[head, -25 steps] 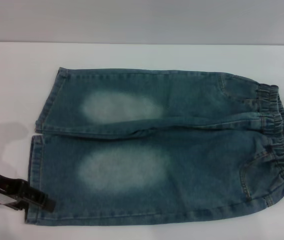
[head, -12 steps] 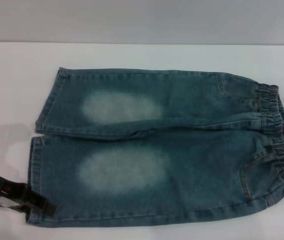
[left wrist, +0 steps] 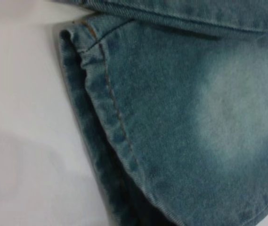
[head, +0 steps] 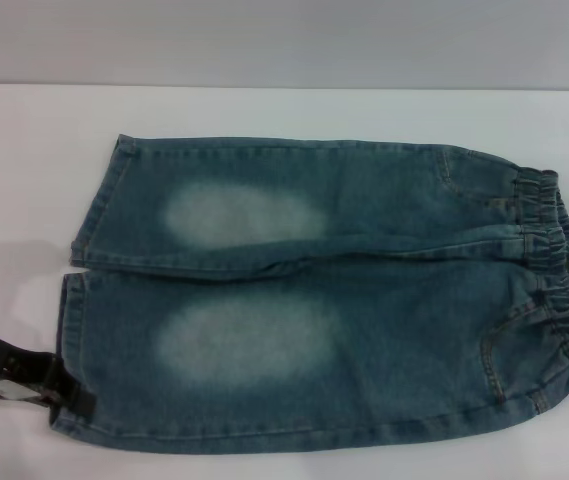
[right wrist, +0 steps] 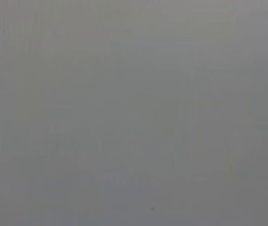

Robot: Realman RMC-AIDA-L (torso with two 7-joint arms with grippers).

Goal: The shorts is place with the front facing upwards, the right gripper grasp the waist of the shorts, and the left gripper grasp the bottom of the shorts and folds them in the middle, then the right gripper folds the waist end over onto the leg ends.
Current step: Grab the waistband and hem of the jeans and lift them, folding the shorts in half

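Note:
The shorts (head: 364, 300) lie flat and front up on the white table (head: 24, 160), legs pointing left. The waist of the shorts (head: 564, 270), a ruffled elastic band, is at the right. The bottom of the shorts (head: 69, 320) shows as two straight hems at the left. My left gripper (head: 69, 398) sits at the near leg's lower hem corner, its dark tip lying on the denim edge. The left wrist view shows that hem (left wrist: 101, 117) close up, puckered and slightly raised off the table. The right gripper is out of view.
Bare white table surface surrounds the shorts on the left and far sides. A grey wall (head: 284, 40) rises behind the table's far edge. The right wrist view shows only a plain grey surface (right wrist: 134, 113).
My left gripper has slid slightly left and back along the near leg's hem corner. The shorts have stayed in place.

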